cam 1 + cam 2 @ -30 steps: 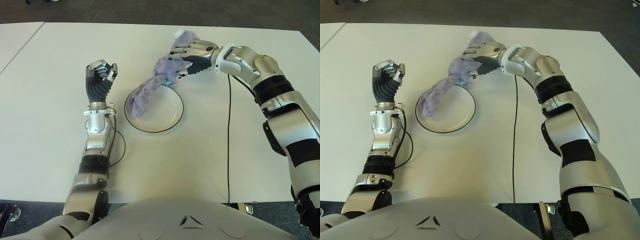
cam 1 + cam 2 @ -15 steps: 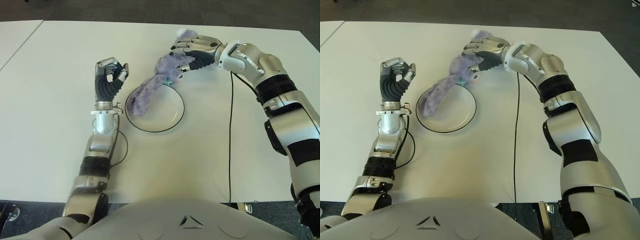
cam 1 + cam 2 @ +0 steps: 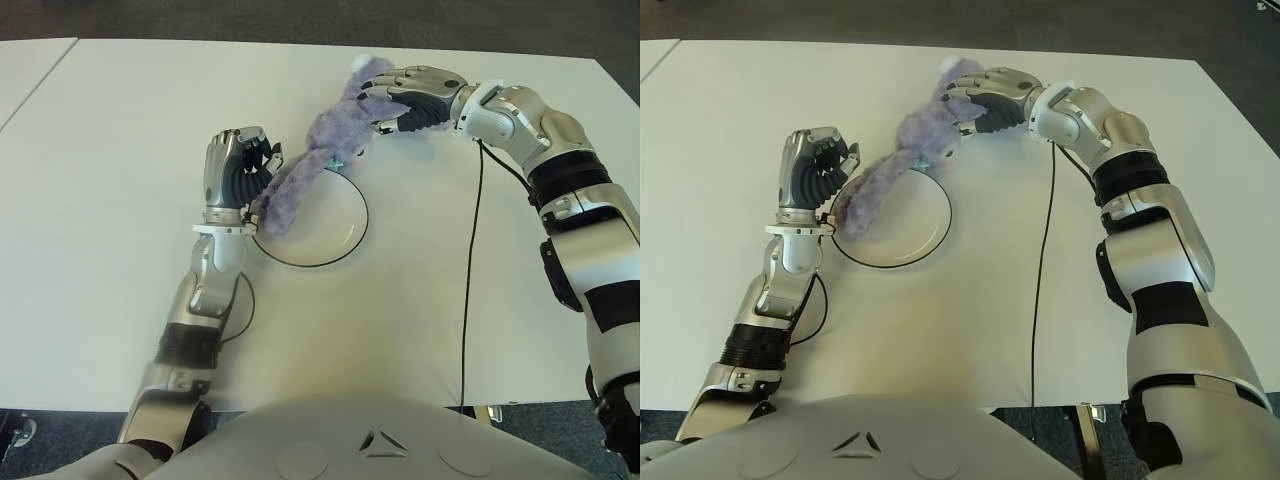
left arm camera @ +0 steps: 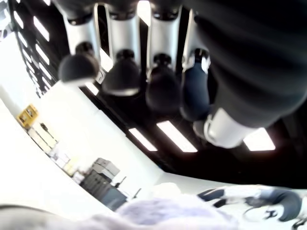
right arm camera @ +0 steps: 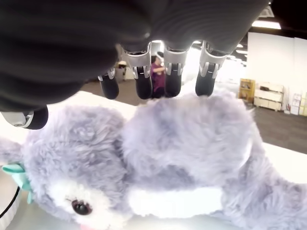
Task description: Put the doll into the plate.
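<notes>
White surface [image 3: 120,110] fills both eye views, dark floor beyond its far edge.

Right hand [image 3: 405,95] shows past the far rim of the plate [image 3: 345,235], reaching in from the right. Fingers [image 5: 144,76] loosely extended, arched over the doll [image 3: 330,135]. Right wrist view: fingertips poised over the plush body, possibly just grazing the fur; no closed grip visible. Hand reads as released.

Doll: purple plush, white belly patch, teal bow at the base of the ear. Body and head lie on the surface just beyond the plate's far rim, under the right hand. One long fuzzy ear [image 3: 285,190] stretches down across the rim into the plate's left half. So the doll is partly over the plate, mostly outside it.

Left hand [image 3: 235,170] stands upright just beside the plate's left rim, fingers curled in toward the palm, holding nothing. Fingertips close to the end of the long ear; contact cannot be told. Left wrist view: curled fingers [image 4: 122,62] with purple fur below them, apart.

Plate: white, thin dark rim, flat on the surface.

Black cable [image 3: 470,280] runs from the right arm down the surface, to the right of the plate.
</notes>
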`<state>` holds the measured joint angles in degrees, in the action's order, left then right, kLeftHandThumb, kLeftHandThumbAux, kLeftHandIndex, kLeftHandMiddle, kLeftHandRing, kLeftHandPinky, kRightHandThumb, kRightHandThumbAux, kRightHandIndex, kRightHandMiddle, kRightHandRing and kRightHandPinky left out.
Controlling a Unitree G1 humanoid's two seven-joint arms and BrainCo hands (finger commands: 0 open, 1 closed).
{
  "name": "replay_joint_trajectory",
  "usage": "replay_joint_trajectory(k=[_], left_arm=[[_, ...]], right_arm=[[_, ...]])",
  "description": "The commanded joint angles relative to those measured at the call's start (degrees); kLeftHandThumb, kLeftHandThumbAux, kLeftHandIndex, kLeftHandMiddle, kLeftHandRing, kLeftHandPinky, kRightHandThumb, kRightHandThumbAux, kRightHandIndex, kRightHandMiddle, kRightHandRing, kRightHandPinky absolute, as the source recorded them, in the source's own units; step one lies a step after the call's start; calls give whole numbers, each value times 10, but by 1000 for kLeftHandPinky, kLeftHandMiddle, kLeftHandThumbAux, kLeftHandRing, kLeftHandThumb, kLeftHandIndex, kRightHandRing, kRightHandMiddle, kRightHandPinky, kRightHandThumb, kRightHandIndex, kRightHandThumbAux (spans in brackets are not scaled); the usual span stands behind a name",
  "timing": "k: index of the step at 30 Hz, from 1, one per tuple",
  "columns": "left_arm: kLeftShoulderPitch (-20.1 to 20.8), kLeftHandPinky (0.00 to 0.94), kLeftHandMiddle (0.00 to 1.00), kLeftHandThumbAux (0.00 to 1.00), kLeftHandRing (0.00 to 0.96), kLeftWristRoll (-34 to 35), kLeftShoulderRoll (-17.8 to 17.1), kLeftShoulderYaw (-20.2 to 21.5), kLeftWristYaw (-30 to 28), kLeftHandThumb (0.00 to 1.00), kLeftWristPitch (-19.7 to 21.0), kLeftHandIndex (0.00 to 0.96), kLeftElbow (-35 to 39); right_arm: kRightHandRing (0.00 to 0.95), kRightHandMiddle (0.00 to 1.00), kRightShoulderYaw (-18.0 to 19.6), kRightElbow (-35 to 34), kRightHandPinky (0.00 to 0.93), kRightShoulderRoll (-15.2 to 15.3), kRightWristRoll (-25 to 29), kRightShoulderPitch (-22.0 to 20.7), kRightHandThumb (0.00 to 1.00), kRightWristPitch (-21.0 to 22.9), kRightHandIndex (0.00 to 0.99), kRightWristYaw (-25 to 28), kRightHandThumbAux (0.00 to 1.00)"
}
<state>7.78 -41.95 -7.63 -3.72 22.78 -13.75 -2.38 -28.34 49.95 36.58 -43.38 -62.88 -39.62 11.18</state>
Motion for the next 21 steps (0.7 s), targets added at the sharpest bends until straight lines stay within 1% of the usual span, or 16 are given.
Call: replay_joint_trajectory(k=[1,2,3,4,5,8,9,11,13,15,17,18,21], left_arm=[[-1,686,636,704,680,-30,-13,-14,26,696,25,425,-19],[3,663,602,704,652,-35,-13,-17,29,694,30,423,-18],[8,631,561,674,615,-41,-12,-20,30,639,40,391,-14],[12,543,469,613,516,-46,-12,-23,30,550,48,319,-11],[17,486,410,574,453,-51,-10,-27,28,492,59,272,-7],[32,381,304,496,343,-63,-4,-38,18,424,90,184,5],[40,366,290,485,329,-71,0,-44,14,417,105,172,9],[48,292,233,437,265,-79,3,-52,11,401,124,128,13],[54,267,214,421,243,-85,4,-61,13,396,138,113,15],[63,221,177,391,198,-99,7,-72,11,393,158,91,17],[66,182,142,366,157,-103,6,-79,11,387,169,71,18],[69,176,137,362,152,-110,8,-85,6,387,181,68,21],[83,124,82,330,92,-131,10,-101,-14,377,218,41,23]], right_arm=[[0,0,15,0,0,16,14,-2,509,3,0,9,157],[0,0,20,4,0,22,20,-8,509,2,0,14,158],[0,0,27,5,0,29,26,-12,510,2,0,19,159],[0,0,31,6,0,34,30,-14,512,3,0,23,160],[0,0,35,5,0,37,33,-15,513,4,0,25,160],[0,0,39,0,0,37,36,-12,518,10,0,25,164],[0,0,41,-1,0,38,36,-11,519,13,0,23,165],[0,0,44,-4,0,39,37,-10,525,16,0,22,170],[0,0,47,-8,0,40,37,-9,527,18,0,21,171],[0,0,51,-14,0,42,38,-6,528,21,0,20,171],[0,0,53,-17,0,43,39,-5,530,23,0,21,171],[0,0,55,-20,0,44,40,-3,530,25,0,23,171],[0,0,59,-27,0,48,43,1,531,29,0,27,170]])
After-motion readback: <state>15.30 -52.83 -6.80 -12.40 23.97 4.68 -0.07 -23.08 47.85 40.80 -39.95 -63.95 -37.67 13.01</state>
